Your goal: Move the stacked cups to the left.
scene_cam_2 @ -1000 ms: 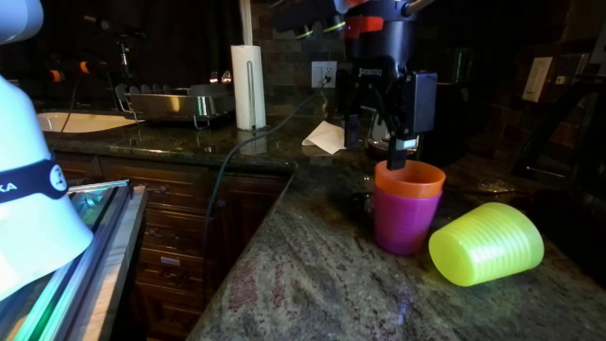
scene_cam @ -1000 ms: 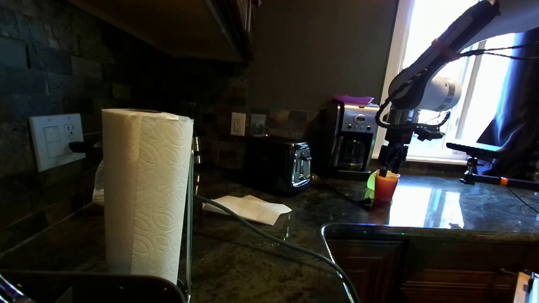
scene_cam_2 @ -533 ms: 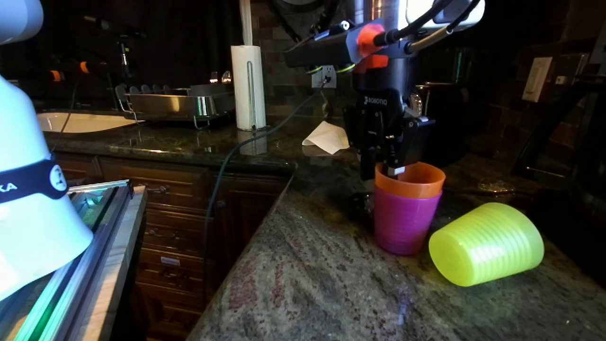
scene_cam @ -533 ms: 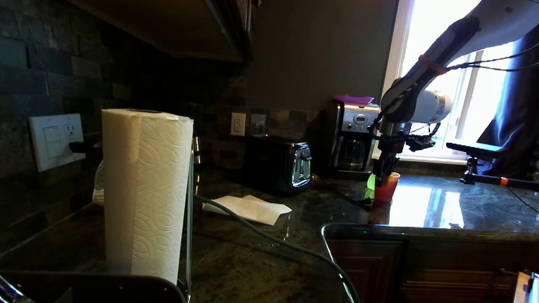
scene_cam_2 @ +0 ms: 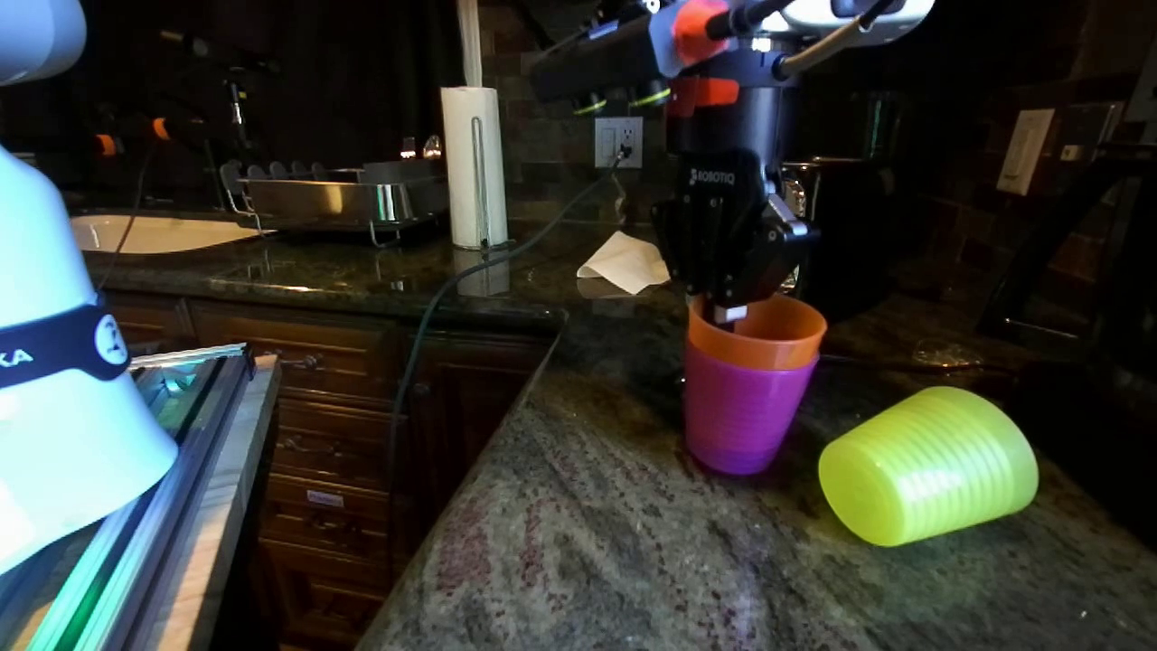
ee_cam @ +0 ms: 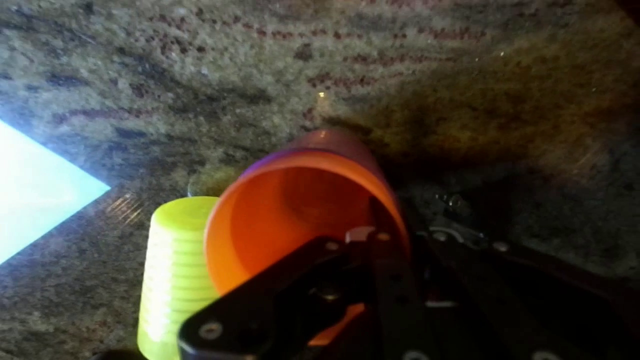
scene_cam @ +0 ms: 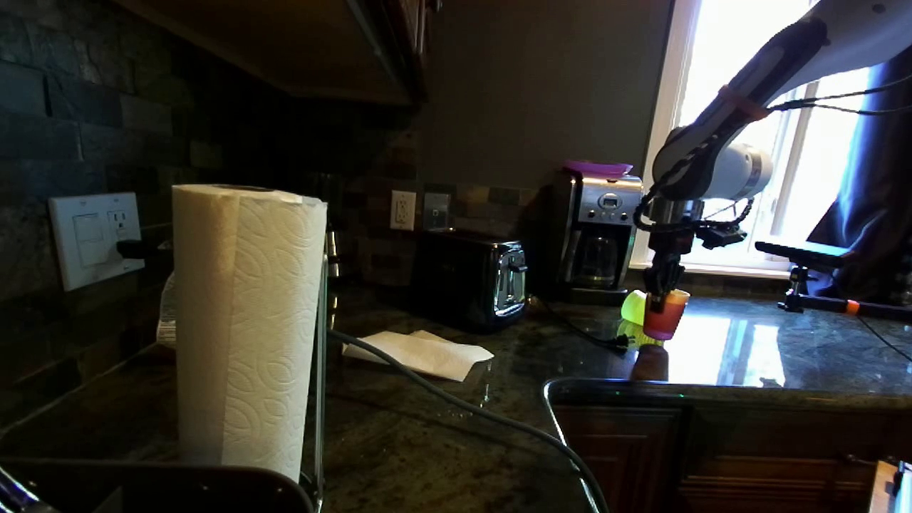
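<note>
The stacked cups [scene_cam_2: 746, 416], an orange cup nested in a pink-purple one, lean slightly and seem just off the dark stone counter in both exterior views. My gripper [scene_cam_2: 710, 316] comes down from above onto their rim. In the wrist view one finger reaches inside the orange cup [ee_cam: 280, 215] and the other lies against the outside, so the jaws are shut on the cup wall. The outer fingertip is mostly hidden behind the stack in an exterior view. The cups' base shows only partly from the wrist.
A lime-green cup [scene_cam_2: 931, 466] lies on its side close to the stack. A coffee maker [scene_cam: 605, 228], a toaster [scene_cam: 470, 278], a paper sheet [scene_cam: 420, 354] and a paper-towel roll [scene_cam: 246, 328] stand or lie further along. A cable [scene_cam_2: 452, 280] crosses the counter edge.
The gripper has shut on the rim, one finger inside. The stack has since shifted left in an exterior view, tilted and risen a little. The green cup has stayed put.
</note>
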Motion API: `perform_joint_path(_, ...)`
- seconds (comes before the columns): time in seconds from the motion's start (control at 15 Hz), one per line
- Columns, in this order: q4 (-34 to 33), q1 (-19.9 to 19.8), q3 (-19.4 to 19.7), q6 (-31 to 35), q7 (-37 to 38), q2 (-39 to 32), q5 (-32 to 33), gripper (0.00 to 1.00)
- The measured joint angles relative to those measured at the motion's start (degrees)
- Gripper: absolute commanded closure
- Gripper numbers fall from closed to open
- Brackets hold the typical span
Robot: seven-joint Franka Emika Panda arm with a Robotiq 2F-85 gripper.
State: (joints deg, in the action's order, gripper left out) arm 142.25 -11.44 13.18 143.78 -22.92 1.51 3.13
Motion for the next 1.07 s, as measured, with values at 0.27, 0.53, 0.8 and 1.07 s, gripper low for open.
perform_joint_path(0.27,2.3,-0.5,-0.2,-2.9,1.5,7.5,8.0,0.98)
perform_joint_path(0.53,8.6,0.8,-3.5,-4.6,-0.3,19.1,15.0,0.98)
perform_joint_path(0.8,15.3,6.4,-8.3,-8.4,-2.5,29.8,15.7,0.98)
perform_joint_path(1.07,15.2,15.2,-12.3,-13.3,-4.7,35.1,15.4,0.98)
